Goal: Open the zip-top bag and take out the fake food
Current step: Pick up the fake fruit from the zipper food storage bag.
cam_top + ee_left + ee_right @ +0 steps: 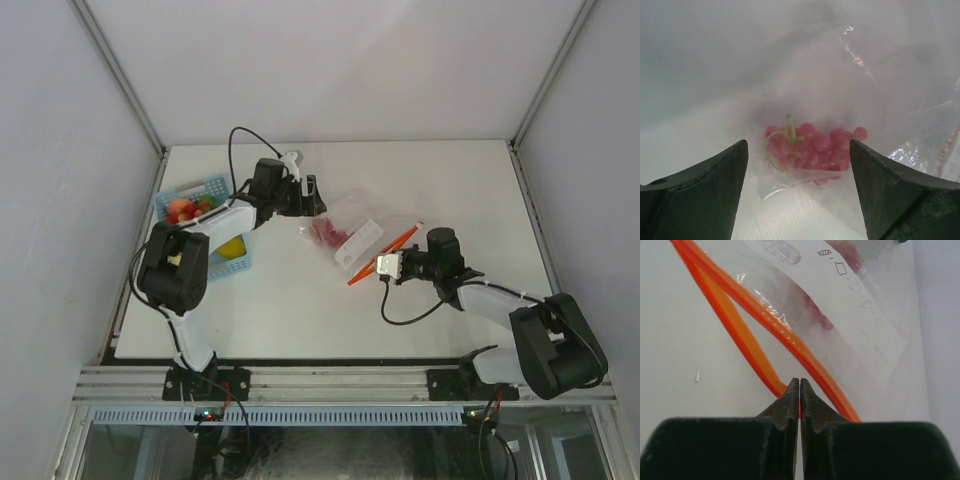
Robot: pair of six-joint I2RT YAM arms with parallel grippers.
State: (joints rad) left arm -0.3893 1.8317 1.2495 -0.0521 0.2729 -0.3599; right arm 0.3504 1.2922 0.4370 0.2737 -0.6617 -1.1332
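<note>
Now, zip-top bag (362, 215) lay flat btwn both grippers, red fake food (810, 147) inside it. Right gripper (799, 382) was shut above bag's orange zip strip (765, 320). Left gripper (797, 144) hung over bag's far end, jaws wide apart, gripping nothing. Blue basket (205, 187) sat left of bag w/ more pieces.

On table (300, 310) ctr: zip-top bag (360, 225), fake food (326, 233) inside; basket (207, 186) well apart at L edge.
</note>
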